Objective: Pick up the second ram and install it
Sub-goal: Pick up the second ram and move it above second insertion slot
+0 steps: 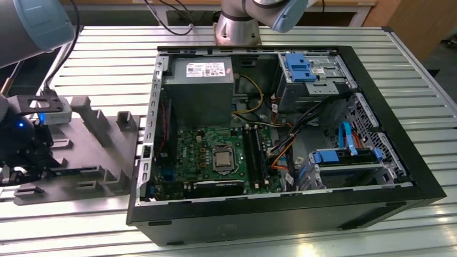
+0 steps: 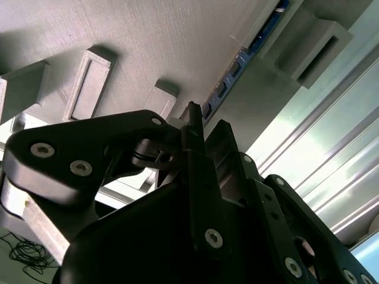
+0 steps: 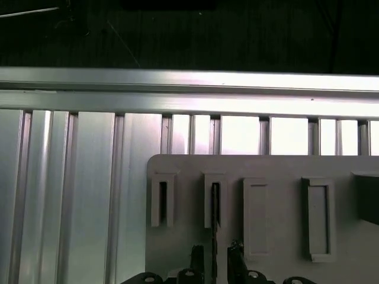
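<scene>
Right, you have the slatted metal table (image 1: 428, 107) under everything, and the gripper (image 1: 20, 168) hangs low over it at the exterior view's far left. Well apart from the gripper, toward the exterior view's right, lies the open black case (image 1: 286, 219). Inside it the grey power supply (image 1: 196, 101) carries a white label (image 1: 205, 68); its print is too small to tell. Next to the supply sits the green motherboard (image 1: 192, 152) with its long black slots (image 1: 255, 152).

Directly beneath the gripper is the grey fixture plate (image 1: 93, 155), resting on the table. In both wrist views you can see its raised rectangular pockets (image 3: 317, 219).

In the first wrist view the gripper (image 3: 215, 257) is spread, with one dark finger on each side of the ram (image 3: 214, 228). The ram stands on edge in the plate, its far end in a narrow pocket ahead of the gripper. Grey plate shows between each finger and the ram, so you are straddling it, not clamping it.

In the second wrist view the ram (image 2: 240, 59) is a thin dark strip with blue glints. It runs from the gap of the gripper (image 2: 207, 124) away across the plate (image 2: 177, 41).
</scene>
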Tool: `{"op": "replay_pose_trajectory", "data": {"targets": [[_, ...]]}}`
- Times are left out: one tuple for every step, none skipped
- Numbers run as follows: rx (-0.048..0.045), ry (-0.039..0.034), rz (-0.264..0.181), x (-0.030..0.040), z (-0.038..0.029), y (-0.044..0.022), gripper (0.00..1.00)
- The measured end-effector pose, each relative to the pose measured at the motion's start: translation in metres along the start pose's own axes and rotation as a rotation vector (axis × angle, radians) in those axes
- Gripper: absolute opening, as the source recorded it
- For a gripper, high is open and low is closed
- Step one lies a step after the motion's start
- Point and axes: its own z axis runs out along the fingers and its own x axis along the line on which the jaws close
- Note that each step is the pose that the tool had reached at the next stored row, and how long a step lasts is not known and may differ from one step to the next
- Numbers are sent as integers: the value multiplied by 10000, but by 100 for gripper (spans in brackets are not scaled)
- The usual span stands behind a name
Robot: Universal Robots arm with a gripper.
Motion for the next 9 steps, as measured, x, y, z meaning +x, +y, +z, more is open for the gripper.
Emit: {"op": "replay_pose_trajectory", "data": {"targets": [[-1, 0, -5, 0, 2, 0, 30], [-1, 1, -7, 0, 3, 0, 30], [-1, 1, -8, 0, 4, 0, 30], [0, 0, -8, 0, 4, 0, 30], [0, 0, -9, 0, 5, 0, 30], [0, 0, -8, 0, 5, 0, 30], [0, 0, -8, 0, 5, 0, 30], [0, 0, -8, 0, 5, 0, 30], [0, 0, -8, 0, 5, 0, 30]]}}
